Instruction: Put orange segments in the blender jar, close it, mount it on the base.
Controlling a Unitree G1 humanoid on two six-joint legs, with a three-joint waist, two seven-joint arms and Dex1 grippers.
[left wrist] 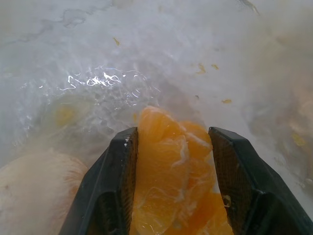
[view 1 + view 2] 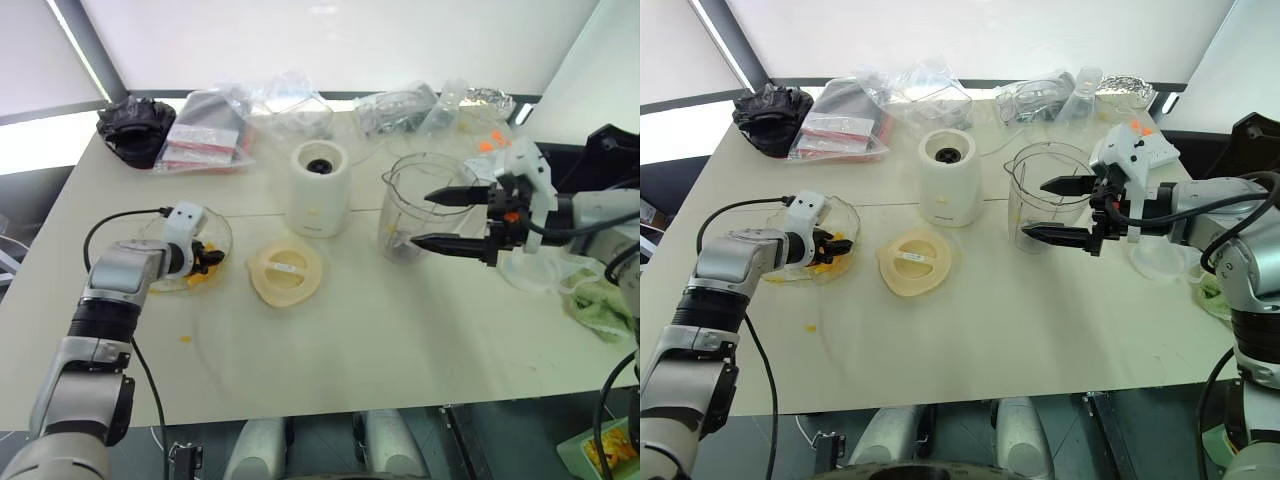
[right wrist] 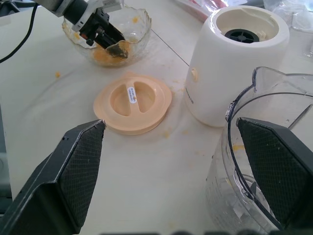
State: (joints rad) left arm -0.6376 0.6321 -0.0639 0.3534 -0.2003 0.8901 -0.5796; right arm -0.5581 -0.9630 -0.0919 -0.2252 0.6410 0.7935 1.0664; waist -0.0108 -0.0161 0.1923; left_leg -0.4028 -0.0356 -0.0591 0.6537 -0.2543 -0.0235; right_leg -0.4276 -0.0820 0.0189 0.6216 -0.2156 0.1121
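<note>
Orange segments (image 2: 203, 274) lie in a wavy-edged glass dish (image 2: 224, 226) at the left of the table. My left gripper (image 2: 205, 256) reaches down into the dish. In the left wrist view its fingers (image 1: 122, 166) are on both sides of a clump of orange segments (image 1: 171, 171). The clear blender jar (image 2: 440, 166) stands upright at centre right, with its blade at the bottom. My right gripper (image 2: 425, 218) hovers open beside the jar's near side, with nothing between its fingers. The cream-white base (image 2: 320, 190) stands left of the jar, its dark socket facing up.
A flat cream-yellow lid (image 2: 286, 272) lies in front of the base. Plastic bags (image 2: 290, 110) and a black bundle (image 2: 135, 128) crowd the back edge. A frosted cup (image 2: 535, 272) and a green cloth (image 2: 600, 305) are at the right. A stray fruit bit (image 2: 185, 339) lies near the front.
</note>
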